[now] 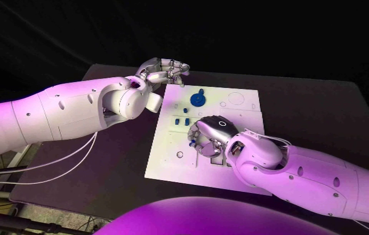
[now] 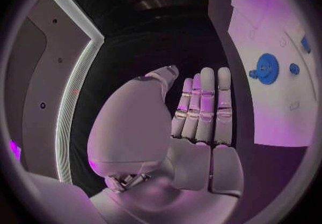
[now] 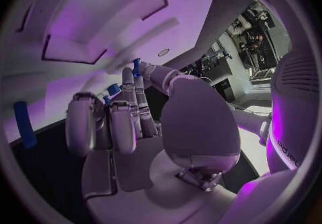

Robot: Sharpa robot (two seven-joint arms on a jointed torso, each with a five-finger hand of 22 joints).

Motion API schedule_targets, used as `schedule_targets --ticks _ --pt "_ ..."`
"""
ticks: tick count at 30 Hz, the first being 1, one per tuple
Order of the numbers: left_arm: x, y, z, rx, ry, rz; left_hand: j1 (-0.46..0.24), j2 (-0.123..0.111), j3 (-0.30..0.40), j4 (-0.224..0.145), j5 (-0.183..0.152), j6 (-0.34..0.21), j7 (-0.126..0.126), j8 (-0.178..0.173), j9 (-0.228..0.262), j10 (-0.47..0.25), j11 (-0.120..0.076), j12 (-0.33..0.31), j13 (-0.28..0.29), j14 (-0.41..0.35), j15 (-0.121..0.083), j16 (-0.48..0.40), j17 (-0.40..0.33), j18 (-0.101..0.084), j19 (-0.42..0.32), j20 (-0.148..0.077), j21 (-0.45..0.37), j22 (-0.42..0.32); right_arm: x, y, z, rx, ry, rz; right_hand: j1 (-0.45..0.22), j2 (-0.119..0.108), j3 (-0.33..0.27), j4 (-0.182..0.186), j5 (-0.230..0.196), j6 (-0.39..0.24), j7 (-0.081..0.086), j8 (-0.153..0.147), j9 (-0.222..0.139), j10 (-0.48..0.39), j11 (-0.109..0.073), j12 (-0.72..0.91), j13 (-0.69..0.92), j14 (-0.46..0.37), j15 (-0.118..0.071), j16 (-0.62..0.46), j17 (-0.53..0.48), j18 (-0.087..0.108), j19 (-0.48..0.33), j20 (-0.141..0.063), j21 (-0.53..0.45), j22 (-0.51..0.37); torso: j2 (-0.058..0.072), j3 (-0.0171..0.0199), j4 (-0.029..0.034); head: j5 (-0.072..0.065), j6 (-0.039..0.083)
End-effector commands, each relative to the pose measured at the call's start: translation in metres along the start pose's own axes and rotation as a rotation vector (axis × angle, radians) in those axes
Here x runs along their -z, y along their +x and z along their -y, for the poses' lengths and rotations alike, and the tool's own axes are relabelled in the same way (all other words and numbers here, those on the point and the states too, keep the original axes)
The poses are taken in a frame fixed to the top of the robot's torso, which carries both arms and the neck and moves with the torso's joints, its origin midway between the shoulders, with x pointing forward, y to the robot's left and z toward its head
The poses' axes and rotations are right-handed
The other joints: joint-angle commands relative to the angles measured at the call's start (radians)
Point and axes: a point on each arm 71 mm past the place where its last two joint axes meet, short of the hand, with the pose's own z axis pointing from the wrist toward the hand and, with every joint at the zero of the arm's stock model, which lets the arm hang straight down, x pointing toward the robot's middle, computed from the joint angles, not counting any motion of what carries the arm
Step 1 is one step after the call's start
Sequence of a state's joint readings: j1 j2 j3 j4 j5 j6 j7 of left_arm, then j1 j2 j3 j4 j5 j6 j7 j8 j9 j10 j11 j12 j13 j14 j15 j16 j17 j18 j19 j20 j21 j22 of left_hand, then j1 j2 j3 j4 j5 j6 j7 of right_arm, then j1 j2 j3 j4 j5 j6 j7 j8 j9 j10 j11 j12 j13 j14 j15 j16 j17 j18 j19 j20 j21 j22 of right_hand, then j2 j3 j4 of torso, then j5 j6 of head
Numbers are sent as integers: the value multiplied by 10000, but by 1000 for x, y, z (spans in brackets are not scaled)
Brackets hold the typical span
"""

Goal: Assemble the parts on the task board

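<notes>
The white task board (image 1: pixel 173 157) lies mid-table. A blue gear (image 1: pixel 198 98) (image 2: pixel 266 68) sits near its far edge, and small blue parts (image 1: pixel 181 122) stand left of centre. My right hand (image 1: pixel 211 135) hovers low over the board's middle with its fingers curled down. In the right wrist view the thumb and a finger pinch a small blue part (image 3: pixel 136 66), and a blue bar (image 3: pixel 24 124) lies on the board beyond the hand. My left hand (image 1: pixel 163 71) is raised beyond the board's far left corner. Its fingers (image 2: pixel 204 103) are stretched out and hold nothing.
The board has several empty holes and slots, including a round outline (image 1: pixel 237 98) at the far right and a small ring (image 1: pixel 179 154) near the left edge. Black table (image 1: pixel 307 102) surrounds the board. A small blue knob (image 2: pixel 294 68) sits beside the gear.
</notes>
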State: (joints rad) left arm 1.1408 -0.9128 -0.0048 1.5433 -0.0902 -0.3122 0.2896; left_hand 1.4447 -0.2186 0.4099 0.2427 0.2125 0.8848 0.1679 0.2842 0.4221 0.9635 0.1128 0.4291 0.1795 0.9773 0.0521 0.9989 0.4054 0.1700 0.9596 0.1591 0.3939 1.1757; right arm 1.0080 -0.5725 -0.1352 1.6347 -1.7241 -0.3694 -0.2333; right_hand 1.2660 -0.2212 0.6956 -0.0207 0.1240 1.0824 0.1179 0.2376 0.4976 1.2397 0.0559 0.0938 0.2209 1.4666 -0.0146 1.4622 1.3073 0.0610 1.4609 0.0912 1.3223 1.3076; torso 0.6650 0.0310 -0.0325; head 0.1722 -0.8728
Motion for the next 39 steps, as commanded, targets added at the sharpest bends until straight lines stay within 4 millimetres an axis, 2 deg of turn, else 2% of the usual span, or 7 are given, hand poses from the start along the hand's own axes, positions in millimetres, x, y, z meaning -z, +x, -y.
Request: schedule_targets --ticks 1,9,19,22,27,39 --pt "-1 3 1 22 59 -193 -89 2 55 8 -53 -39 22 8 -11 26 68 -63 -8 -9 49 -63 -13 97 15 48 -52 -13 -1 6 -3 202 -137 -452 -2 4 -17 -55 46 -61 27 -16 10 1 63 -71 4 530 20 41 220 -92 46 7 -26 1943 -3 -2 1 -11 2" --pt "-1 3 1 27 37 -210 -89 2 55 8 -53 -39 22 8 -11 26 68 -63 -8 -9 49 -63 -13 97 15 48 -52 -13 -3 8 -4 240 -103 -509 -91 -61 -72 -60 54 -160 54 -69 13 -60 96 -149 9 529 47 40 214 -86 30 26 -59 1934 4 2 -6 -11 2" --pt "-1 3 1 32 -5 -230 -94 7 72 -8 -61 -36 20 17 -7 16 70 -71 -17 -13 52 -67 -12 98 12 51 -59 -22 -4 9 1 335 202 -562 -318 -239 -141 -51 57 -545 206 -306 -49 -434 253 -304 -32 510 176 21 160 -61 -35 130 -206 1893 -2 -1 -5 -10 2" --pt "-1 3 0 31 -15 -227 -94 7 72 -8 -61 -36 20 17 -7 16 70 -71 -17 -13 52 -67 -12 98 12 51 -59 -22 -5 9 1 324 206 -513 -440 -382 -206 -58 50 -841 354 -505 -138 -944 400 -324 -127 502 307 31 175 -10 -161 231 -485 1815 -3 6 -8 -14 2" --pt "-2 3 0 34 -27 -236 -98 6 75 -12 -79 -34 20 20 -6 14 72 -72 -19 -15 53 -68 -12 98 10 52 -61 -24 -3 8 1 260 161 -309 -491 -494 -505 -102 74 -1060 481 -675 -243 -1471 529 -277 -234 441 418 -35 26 75 -360 350 -922 1695 -7 11 -3 -29 2" --pt "-1 1 0 24 -60 -210 -107 4 77 -17 -104 -37 22 22 -5 9 74 -75 -23 -18 56 -69 -12 97 8 54 -65 -28 20 -9 5 17 130 371 -491 -481 -836 -108 169 -1027 471 -678 -284 -1601 535 -161 -243 410 433 -65 -48 97 -393 392 -1009 1673 -20 5 -19 -48 2"
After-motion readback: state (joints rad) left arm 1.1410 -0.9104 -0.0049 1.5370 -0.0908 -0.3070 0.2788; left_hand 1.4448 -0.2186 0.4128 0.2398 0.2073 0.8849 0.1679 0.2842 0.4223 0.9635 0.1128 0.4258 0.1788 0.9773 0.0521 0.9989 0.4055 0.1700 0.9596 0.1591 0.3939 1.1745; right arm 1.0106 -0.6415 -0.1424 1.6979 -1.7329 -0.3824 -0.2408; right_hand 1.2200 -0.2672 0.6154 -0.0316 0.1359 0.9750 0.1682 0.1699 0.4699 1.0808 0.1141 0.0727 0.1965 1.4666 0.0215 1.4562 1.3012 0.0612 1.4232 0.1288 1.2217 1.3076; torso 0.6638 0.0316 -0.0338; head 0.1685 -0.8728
